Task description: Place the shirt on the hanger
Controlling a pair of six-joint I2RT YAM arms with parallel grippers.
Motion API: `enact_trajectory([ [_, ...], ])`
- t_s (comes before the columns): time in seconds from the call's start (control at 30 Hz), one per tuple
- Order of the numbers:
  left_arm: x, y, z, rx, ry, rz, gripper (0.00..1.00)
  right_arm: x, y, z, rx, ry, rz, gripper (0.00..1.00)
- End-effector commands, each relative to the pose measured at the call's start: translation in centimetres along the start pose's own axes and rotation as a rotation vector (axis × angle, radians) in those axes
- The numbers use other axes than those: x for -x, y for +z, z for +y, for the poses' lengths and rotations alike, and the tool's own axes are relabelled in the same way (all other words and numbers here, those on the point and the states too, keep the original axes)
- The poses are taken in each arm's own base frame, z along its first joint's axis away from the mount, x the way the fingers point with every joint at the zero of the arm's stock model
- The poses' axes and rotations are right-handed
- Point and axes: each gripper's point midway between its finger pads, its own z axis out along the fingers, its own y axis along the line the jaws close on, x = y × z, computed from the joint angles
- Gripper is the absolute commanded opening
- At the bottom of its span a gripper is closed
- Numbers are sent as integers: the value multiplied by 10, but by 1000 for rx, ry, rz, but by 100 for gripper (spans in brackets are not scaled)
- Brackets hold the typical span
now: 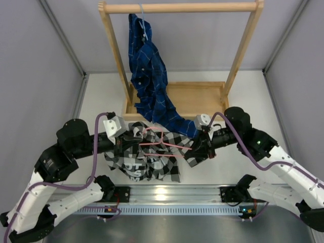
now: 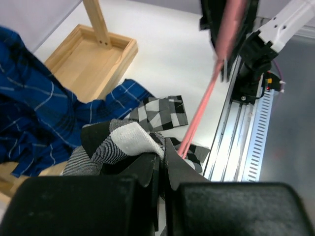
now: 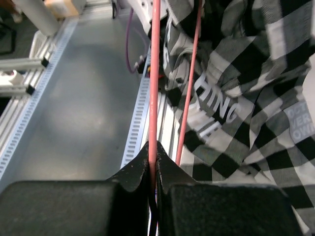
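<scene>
Right wrist: hanger (image 3: 154, 73) pinched between closed jaws

Soft matt woven cloth of shirt (image 3: 246, 73); thin smooth pink wire of hanger (image 3: 153, 73); pale smooth wood, rack (image 1: 177, 7) at twelve o'clock; shiny ribbed metal, rail (image 1: 172, 195) at six.

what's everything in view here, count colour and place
shirt: one, black-and-white checked, white lettering, bunched at the table's near middle
hanger: one, pink wire, across the shirt
blue plaid shirt: one, dark blue, hanging from the rack, trailing into its tray
light blue hanger: one, on the rack's top bar
rack: one, light wood, tray base, far middle
table: one, white
left tool: one, black, shut on the shirt
right tool: one, black, shut on the hanger
</scene>
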Motion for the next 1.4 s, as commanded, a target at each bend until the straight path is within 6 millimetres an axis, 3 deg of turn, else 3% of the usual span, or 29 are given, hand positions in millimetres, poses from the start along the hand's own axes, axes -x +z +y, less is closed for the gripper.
enact_trajectory([
  [0.0,51,-6,-20,-120,79,-147,0,25,15,-2,68,-113,-141,0],
  [0.03,55,-5,-11,-73,69,-148,0,33,17,-10,32,-120,-186,0],
  [0.1,70,-8,-3,-23,49,-168,0,18,24,-23,-18,-89,-191,0],
  [0.13,72,-3,4,2,36,-158,0,29,25,-28,-43,-105,-252,0],
  [0.2,82,-1,1,-20,27,-169,0,22,29,-38,-79,-40,-314,0],
  [0.3,88,9,10,7,-33,-161,0,28,33,-58,-191,-20,-344,0],
  [0.33,94,10,18,51,-49,-171,0,30,28,-75,-295,-9,-348,0],
  [0.43,96,8,58,279,-135,-186,0,25,12,-98,-494,40,-345,0],
  [0.5,90,4,86,445,-176,-182,0,26,-3,-100,-583,67,-369,0],
  [0.6,79,15,101,510,-189,-151,0,30,-17,-93,-625,85,-371,0],
  [0.67,73,26,102,493,-197,-139,0,34,-22,-87,-627,88,-376,0],
  [0.77,67,53,78,318,-220,-126,0,41,-26,-78,-609,95,-432,0],
  [0.9,82,64,63,221,-314,-237,0,42,-11,-86,-567,138,-482,0],
  [1.17,95,51,29,63,-389,-342,0,57,40,-86,-425,111,-496,0],
  [1.27,101,48,16,-7,-373,-360,0,64,56,-77,-385,76,-478,0],
  [1.37,105,31,34,119,-352,-419,0,66,41,-80,-455,78,-517,0],
])
